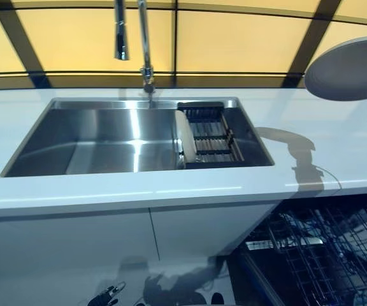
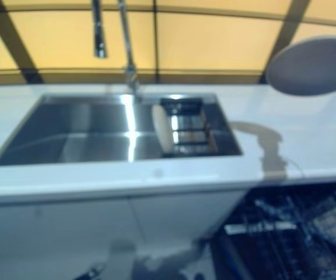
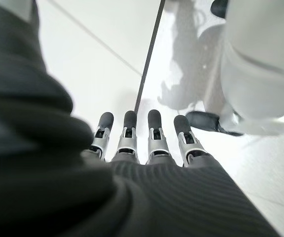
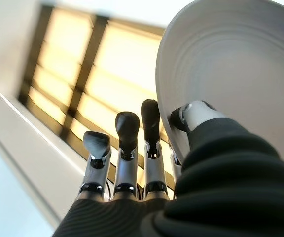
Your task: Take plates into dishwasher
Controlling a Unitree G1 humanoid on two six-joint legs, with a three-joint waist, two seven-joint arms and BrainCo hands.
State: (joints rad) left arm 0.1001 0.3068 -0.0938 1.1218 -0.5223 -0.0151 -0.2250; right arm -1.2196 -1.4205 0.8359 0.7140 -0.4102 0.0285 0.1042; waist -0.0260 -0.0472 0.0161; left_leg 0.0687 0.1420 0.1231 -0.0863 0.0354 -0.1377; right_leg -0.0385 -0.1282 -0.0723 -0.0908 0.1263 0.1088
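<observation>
Brushed steel sink (image 1: 94, 137), satin, streaked with bright glare. Polished chrome faucet (image 1: 144, 44) at 12 o'clock, mirror-like. Smooth glossy white tabletop (image 1: 336, 159), throwing back reflections. Dark wire rack (image 1: 212, 137) inside the sink at 3 o'clock, matt. Glazed ceramic plate (image 4: 230, 64), pale, smooth, faintly ringed, soft sheen. Glossy white cabinet fronts (image 1: 75, 255) at 7 o'clock. Coated wire dishwasher basket (image 1: 327, 255) at 5 o'clock. Matt ribbed dark fabric and silver metal on the right robot hand (image 4: 132, 163).

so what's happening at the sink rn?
The right hand holds a white plate raised above the counter, thumb pinching its rim. Another plate stands in the sink's rack. The dishwasher rack is pulled out below. The left hand hangs idle, fingers straight.
</observation>
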